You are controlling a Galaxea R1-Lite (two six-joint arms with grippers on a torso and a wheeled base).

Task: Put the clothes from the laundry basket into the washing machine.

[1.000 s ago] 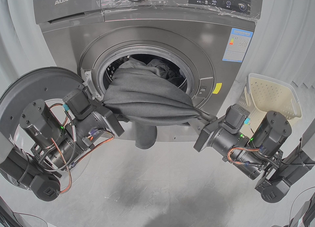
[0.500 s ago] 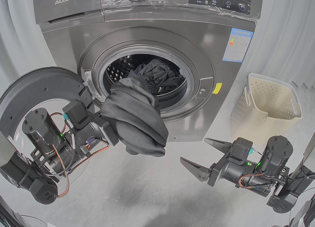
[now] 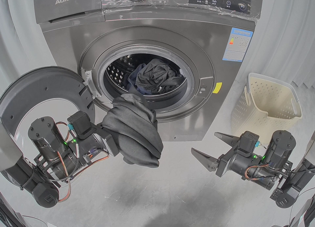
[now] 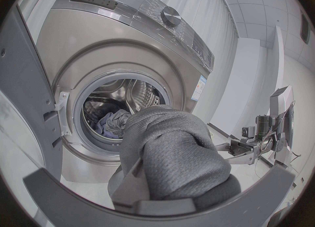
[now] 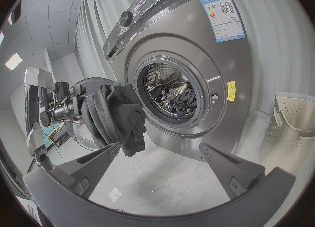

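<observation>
Garment: I hold a dark grey garment [image 3: 136, 129] bunched in one mass. It hangs in the air, just in front of the lower rim of the drum opening [image 3: 144, 76]. I cannot tell whether its upper fold touches the rim.
Left gripper [image 4: 147, 185]: the fingers [image 4: 131, 178] are clenched on the garment, with cloth draped over both. I judge the bunched grip keeps loose ends off the floor and makes the load narrow enough to pass the opening.
Right gripper [image 3: 205, 144]: the fingers are released, spread wide and grasping nothing. It sits low, between the machine front and the basket and well apart from the garment. I judge this leaves the left arm's path into the drum free.
Drum load: dark clothes [image 3: 157, 76] lie inside the drum, behind and above the held garment.
Washing machine [image 3: 147, 30]: it is a front loader. Its door [image 3: 39, 86] is swung wide to my left, behind the left arm, so the opening is unobstructed.
Laundry basket [image 3: 295, 99]: it is cream and perforated. It stands on the floor just beside the machine, on my right.
Step in hand: I judge that the garment must rise and go forward over the rim before release.
Surface: the floor [image 3: 157, 188] is pale grey tile.
Room: a pale curtain [image 3: 288, 24] hangs behind the machine, under a panelled ceiling [image 4: 262, 4].
</observation>
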